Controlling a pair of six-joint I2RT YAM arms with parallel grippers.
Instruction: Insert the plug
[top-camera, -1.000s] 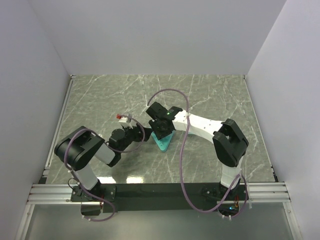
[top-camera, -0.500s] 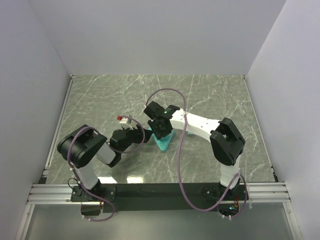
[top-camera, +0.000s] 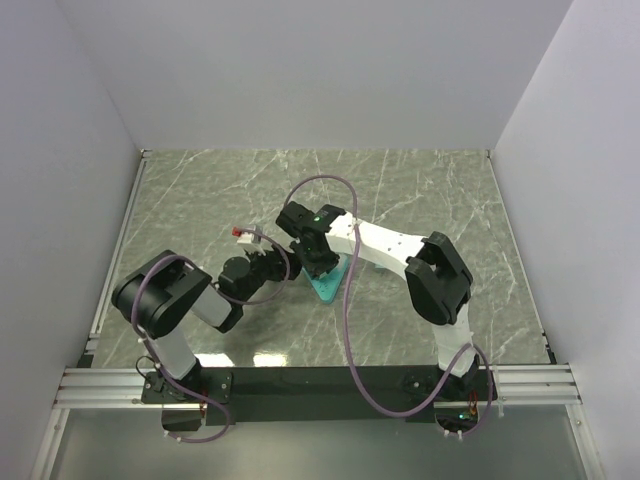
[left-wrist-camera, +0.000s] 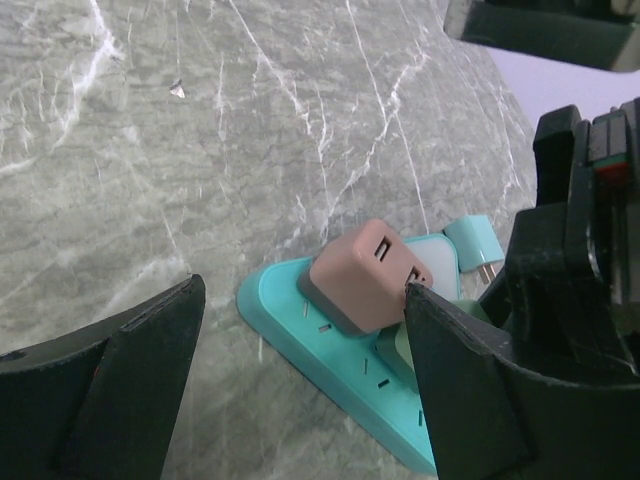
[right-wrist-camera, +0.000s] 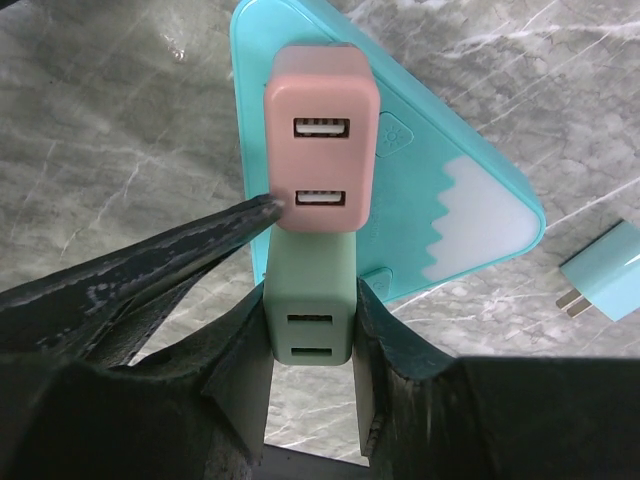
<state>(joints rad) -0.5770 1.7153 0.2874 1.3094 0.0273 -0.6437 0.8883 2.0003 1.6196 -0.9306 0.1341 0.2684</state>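
The right arm (top-camera: 385, 245) has swung leftward over the teal triangular power strip (right-wrist-camera: 420, 130), which carries a pink cube charger (right-wrist-camera: 320, 150). The right gripper (right-wrist-camera: 308, 345) clamps the pale green plug (right-wrist-camera: 305, 290) touching the pink one; the left gripper (left-wrist-camera: 300, 295) gapes wide nearby.

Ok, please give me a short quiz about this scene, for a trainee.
1. How many USB ports show on the pink charger?
2. Which charger do the right fingers grip: A pink, B green, C teal?
3. True or false: the left fingers are shut on the pink charger.
Key: 1 two; 2 B, the green charger; 3 false, the left fingers stand open.
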